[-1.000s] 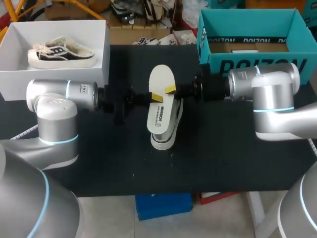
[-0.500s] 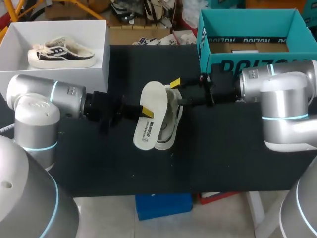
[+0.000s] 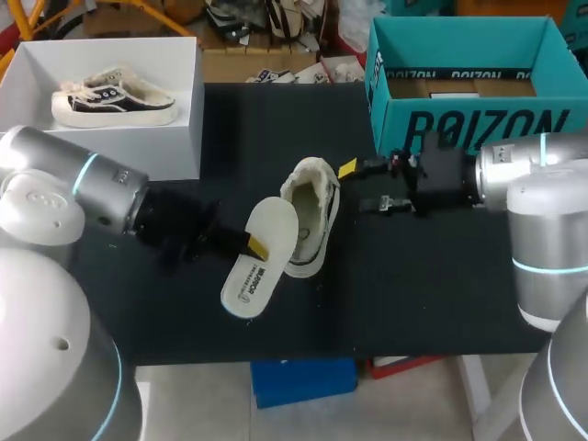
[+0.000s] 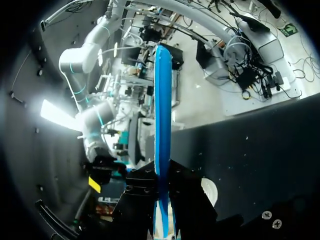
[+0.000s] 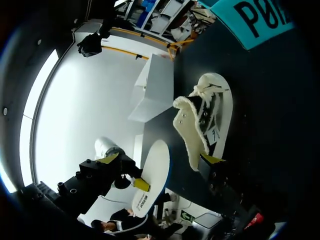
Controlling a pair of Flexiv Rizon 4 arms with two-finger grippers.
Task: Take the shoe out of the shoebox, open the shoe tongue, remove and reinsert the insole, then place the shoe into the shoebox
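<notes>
- Black table fills the head view and carries every item listed below.
- White shoebox: at the rear left corner of the table, open at the top; a dark-and-cream sneaker lies inside it.
- Left arm: comes in from the left side and points toward the middle of the table.
- Left hand: pinches the insole from two sides. In the left wrist view the hand holds the insole edge-on between its fingers, showing a blue edge.
- Insole: white and tilted, clear of the shoe's opening and just left of the shoe. Whether it touches the shoe or the table cannot be told.
- Shoe: lies on the table at its centre, outside both boxes, its fleecy lined opening facing up. The right wrist view shows the shoe ahead of the right hand, with the insole beyond it.
- Right hand: fingers spread and holding nothing, just right of the shoe.
- Right arm: comes in from the right side.
- Teal box: at the rear right, open at the top.
</notes>
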